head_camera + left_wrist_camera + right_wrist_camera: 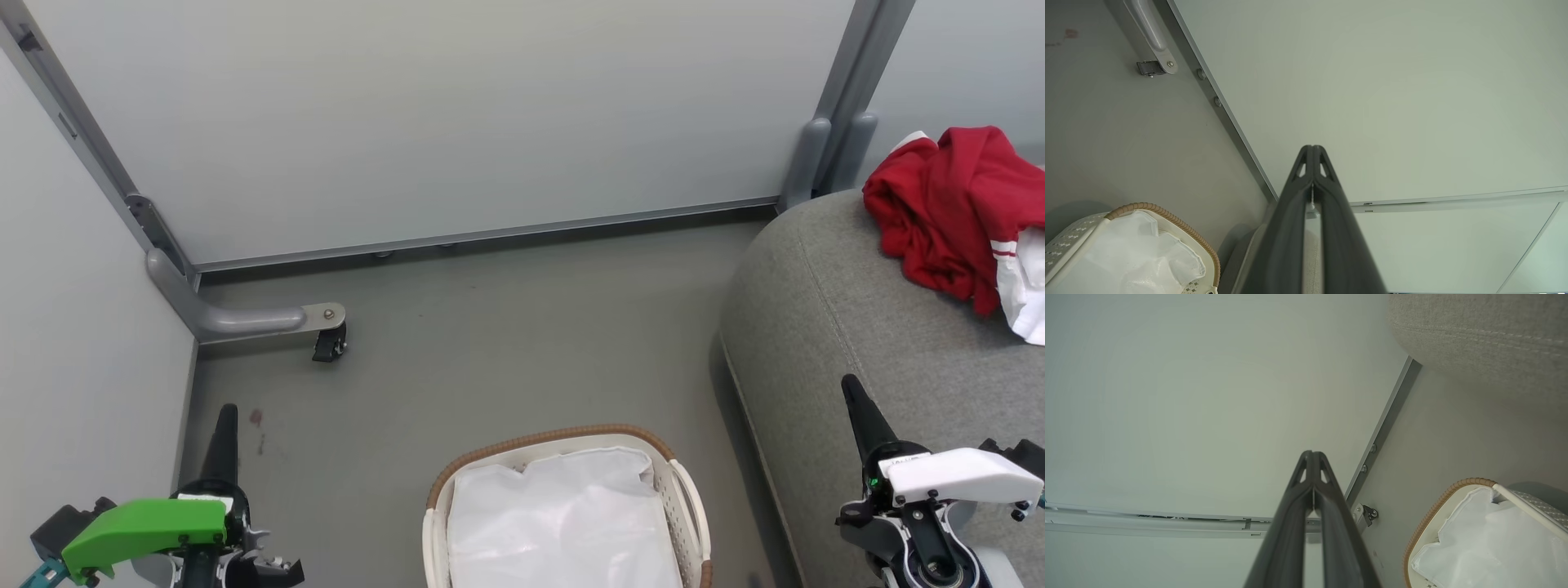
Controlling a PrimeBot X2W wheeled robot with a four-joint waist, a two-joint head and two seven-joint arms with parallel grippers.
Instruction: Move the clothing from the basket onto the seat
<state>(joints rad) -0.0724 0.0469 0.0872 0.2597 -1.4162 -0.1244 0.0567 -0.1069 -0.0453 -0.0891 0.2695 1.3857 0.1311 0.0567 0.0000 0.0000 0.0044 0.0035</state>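
View from the robot's head, looking down into a grey-walled corner. The clothing (pixel 947 204), a crumpled red heap with white striped trim, lies on the seat (pixel 849 327) at upper right, far back near the wall (pixel 449 122). Whether the heap is one garment or two cannot be told. The basket (pixel 555 435) stands on the floor (pixel 506 343) at bottom centre, just beside the seat's rounded end; inside it shows a white liner (pixel 563 523) and no red (its near part is cut off by the picture's edge).

The left gripper (pixel 227 420) at lower left and the right gripper (pixel 854 396) at lower right, over the seat's front, both have their fingers pressed together and hold nothing.

The transfer looks finished or nearly so. To close it well, check the basket's hidden near part before stopping. If red fabric turns up, come from above, pinch the red and not the liner, lift clear of the woven rim, then swing right over the seat's edge.

Open floor lies beyond the basket. The left gripper is close to the side wall, with a caster (pixel 329 343) ahead of it. The seat crowds the right side.
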